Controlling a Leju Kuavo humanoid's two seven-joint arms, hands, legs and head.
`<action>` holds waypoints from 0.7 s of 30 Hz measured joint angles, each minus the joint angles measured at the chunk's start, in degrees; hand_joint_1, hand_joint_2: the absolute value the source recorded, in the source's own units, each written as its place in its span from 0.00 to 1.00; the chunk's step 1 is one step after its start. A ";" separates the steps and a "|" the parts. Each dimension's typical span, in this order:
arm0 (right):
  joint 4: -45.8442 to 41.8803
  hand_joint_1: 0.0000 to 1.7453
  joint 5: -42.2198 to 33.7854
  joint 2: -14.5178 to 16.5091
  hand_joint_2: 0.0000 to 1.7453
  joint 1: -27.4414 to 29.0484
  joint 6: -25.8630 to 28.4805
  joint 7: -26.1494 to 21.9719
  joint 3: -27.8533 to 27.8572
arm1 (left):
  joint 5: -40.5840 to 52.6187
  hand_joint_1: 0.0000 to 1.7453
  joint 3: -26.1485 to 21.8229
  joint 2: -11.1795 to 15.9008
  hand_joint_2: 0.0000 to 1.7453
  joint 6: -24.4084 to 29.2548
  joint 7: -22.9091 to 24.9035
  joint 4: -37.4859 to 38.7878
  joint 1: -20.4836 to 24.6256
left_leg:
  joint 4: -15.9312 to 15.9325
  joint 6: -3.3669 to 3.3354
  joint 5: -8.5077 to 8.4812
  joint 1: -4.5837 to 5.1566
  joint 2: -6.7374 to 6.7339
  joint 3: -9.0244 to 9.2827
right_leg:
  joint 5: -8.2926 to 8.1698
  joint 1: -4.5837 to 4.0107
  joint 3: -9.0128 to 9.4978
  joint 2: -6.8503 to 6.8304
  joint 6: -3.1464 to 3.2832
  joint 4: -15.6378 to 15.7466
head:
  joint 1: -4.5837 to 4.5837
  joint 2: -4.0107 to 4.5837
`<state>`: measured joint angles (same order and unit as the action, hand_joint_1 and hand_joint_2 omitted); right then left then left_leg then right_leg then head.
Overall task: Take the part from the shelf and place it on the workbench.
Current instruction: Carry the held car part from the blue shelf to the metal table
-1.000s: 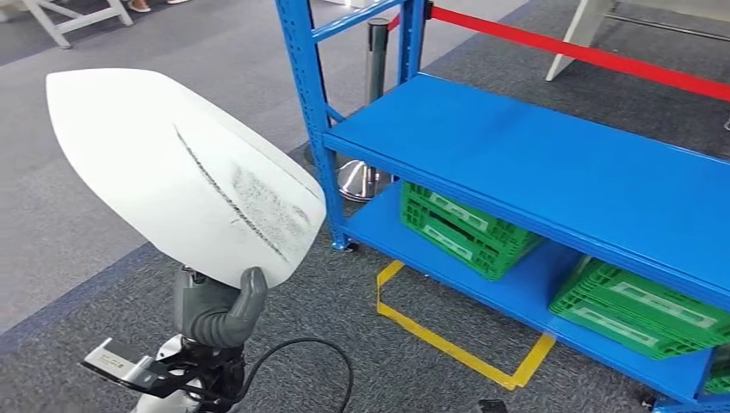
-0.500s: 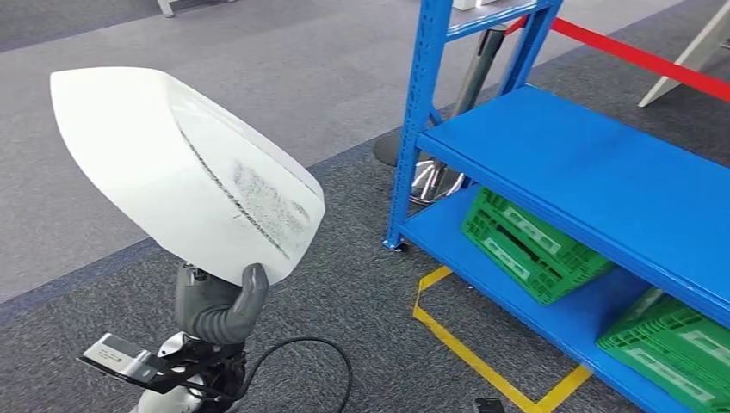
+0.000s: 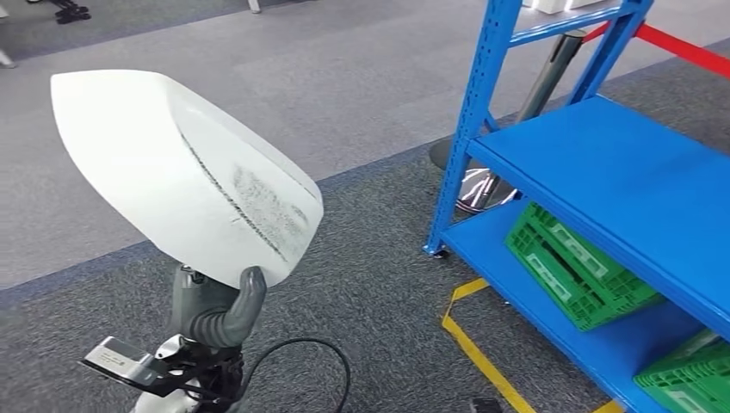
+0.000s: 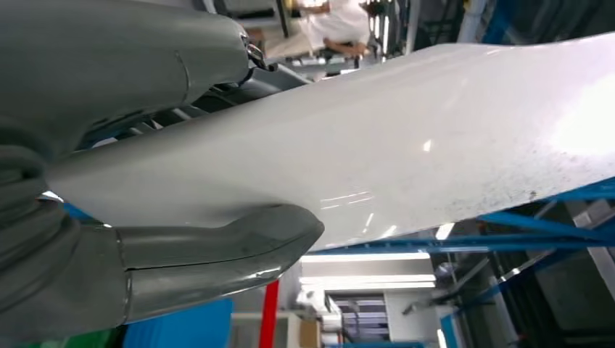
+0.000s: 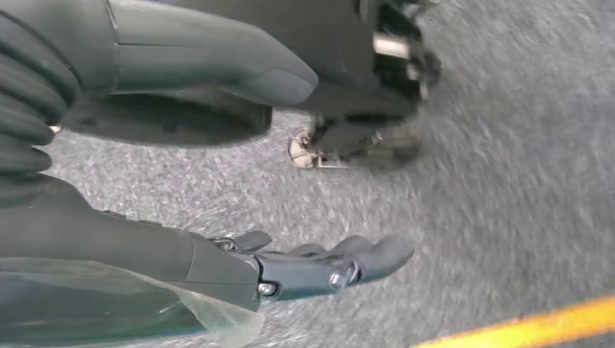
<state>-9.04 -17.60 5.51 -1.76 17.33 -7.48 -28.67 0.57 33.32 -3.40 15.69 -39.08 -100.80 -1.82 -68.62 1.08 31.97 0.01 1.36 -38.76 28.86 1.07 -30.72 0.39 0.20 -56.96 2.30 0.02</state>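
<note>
Since the earlier pictures the whole head view had swung: the shelf sat farther toward the right edge and more grey carpet lay open beside it, which was the camera turning, not the things shifting. The part, a large white curved shell with a dark scuffed streak across its face, kept the same place in the view, held up well apart from the shelf and off to its left. The left hand gripped the part at its lower edge, the thick grey thumb pressed up against the near face; in the left wrist view the same thumb lay flat against the white surface of the part, with the other fingers hidden behind it, so how they lay could not be told. The right hand hung low over the carpet, holding nothing, its dark fingers stretched out nearly straight and close together, the thumb standing apart from them. On the shelf's lower board stood green crates, one near the left post and another at the far right edge. Yellow tape marked the carpet just in front of the shelf, and a black cable looped below the left hand.
</note>
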 joint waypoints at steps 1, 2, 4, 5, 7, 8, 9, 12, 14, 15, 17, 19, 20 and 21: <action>0.01 0.00 0.05 0.00 1.00 0.08 -0.04 0.13 -0.01 | -0.01 1.00 0.01 0.01 1.00 0.01 0.00 0.00 -0.05 | -3.53 0.17 1.30 -0.12 -0.56 -1.69 | 0.10 -0.03 0.03 -0.91 0.08 -0.02 | 0.03 0.00; 0.02 0.00 0.14 0.00 1.00 0.14 -0.06 0.22 -0.01 | -0.01 1.00 0.00 0.02 1.00 0.03 0.00 0.00 -0.13 | -5.49 0.27 1.59 -0.23 -0.79 -2.64 | 0.21 -0.05 0.09 -1.79 0.11 -0.03 | 0.04 0.00; 0.03 0.00 0.32 0.00 1.00 0.08 -0.05 0.28 -0.04 | -0.03 1.00 -0.01 0.03 1.00 0.08 0.00 0.01 -0.23 | -2.63 0.19 -1.13 -0.36 -1.27 -1.22 | 0.49 -0.06 0.40 -3.32 -0.02 -0.05 | 0.06 0.00; 0.03 0.00 0.39 0.01 1.00 0.01 -0.03 0.31 -0.07 | -0.03 1.00 -0.01 0.03 1.00 0.09 0.00 0.01 -0.24 | 1.37 -0.05 -3.39 -0.28 -2.18 0.79 | 0.68 -0.09 0.69 -3.98 -0.16 -0.05 | 0.05 0.00; 0.03 0.00 0.44 0.04 1.00 -0.09 0.02 0.46 -0.10 | -0.04 1.00 -0.01 -0.01 1.00 0.04 0.00 0.01 -0.19 | 8.41 -0.72 -5.89 0.29 -4.83 4.33 | 1.16 -0.41 1.13 -5.13 -0.64 -0.14 | 0.04 0.00; 0.03 0.00 0.45 0.07 1.00 -0.10 0.03 0.60 -0.11 | -0.04 1.00 -0.01 -0.02 1.00 0.02 0.00 0.01 -0.19 | 10.02 -1.02 -6.06 0.56 -5.71 5.04 | 1.35 -0.59 1.24 -5.71 -0.88 -0.18 | 0.00 0.00; 0.03 0.00 0.46 0.09 1.00 -0.11 0.02 0.75 -0.14 | -0.05 1.00 -0.02 -0.03 1.00 -0.01 0.00 0.02 -0.22 | 10.46 -1.24 -5.75 0.76 -5.81 5.11 | 1.50 -0.75 1.31 -6.32 -1.13 -0.17 | -0.02 0.00; 0.03 0.00 0.47 0.13 1.00 -0.26 -0.02 0.97 -0.40 | -0.05 1.00 -0.03 -0.07 1.00 -0.02 0.00 0.02 -0.40 | 11.03 -2.06 -5.96 0.41 -3.81 5.12 | 2.59 -0.66 1.36 -6.26 -2.02 -0.87 | -0.12 0.00; 0.03 0.00 0.45 0.13 1.00 -0.30 -0.04 0.90 -0.56 | -0.04 1.00 -0.04 -0.13 1.00 -0.02 0.00 0.02 -0.33 | 11.36 -2.63 -6.19 0.06 -2.53 5.31 | 5.45 -0.46 -0.91 -3.00 -2.44 -5.74 | -0.46 0.00; 0.03 0.00 0.46 0.13 1.00 -0.25 -0.10 0.82 -0.59 | -0.03 1.00 -0.05 -0.13 1.00 -0.04 0.00 0.02 -0.29 | 11.36 -2.80 -6.22 0.02 -1.87 5.27 | 7.21 -0.44 -2.94 -1.56 -2.53 -9.75 | -0.62 0.00; 0.04 0.00 0.56 0.13 1.00 0.00 -0.26 0.70 -0.66 | -0.03 1.00 -0.05 -0.11 1.00 -0.16 0.00 0.05 -0.34 | 11.31 -2.93 -6.24 0.04 -0.30 5.25 | 8.96 -0.42 -6.75 -0.58 -2.64 -16.40 | -0.72 0.00; 0.05 0.00 0.66 0.13 1.00 0.14 -0.34 0.47 -0.78 | -0.03 1.00 -0.05 -0.08 1.00 -0.32 0.00 0.08 -0.37 | 11.22 -2.89 -6.21 0.01 1.33 5.35 | 6.23 -0.37 -7.00 -0.35 -2.63 -15.05 | -0.73 0.00; 0.05 0.00 0.70 0.13 1.00 0.09 -0.35 0.39 -0.86 | -0.03 1.00 -0.05 -0.07 1.00 -0.38 0.02 0.09 -0.37 | 11.10 -2.79 -6.15 -0.04 2.09 5.40 | 3.68 -0.26 -5.61 0.26 -2.61 -11.26 | -0.72 0.00; 0.06 0.00 0.70 0.13 1.00 0.05 -0.36 0.34 -0.92 | -0.03 1.00 -0.05 -0.07 1.00 -0.42 0.05 0.09 -0.37 | 10.89 -2.60 -6.05 -0.01 2.77 5.34 | 1.80 -0.07 -4.03 1.67 -2.59 -7.30 | -0.73 0.00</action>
<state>-8.98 -16.90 5.63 -1.71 16.97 -7.14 -29.59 0.54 33.27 -3.48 15.28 -39.03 -100.71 -2.19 -57.73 -1.53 25.92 0.00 4.13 -33.41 30.66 0.99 -34.76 2.06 -2.39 -64.26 1.56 0.02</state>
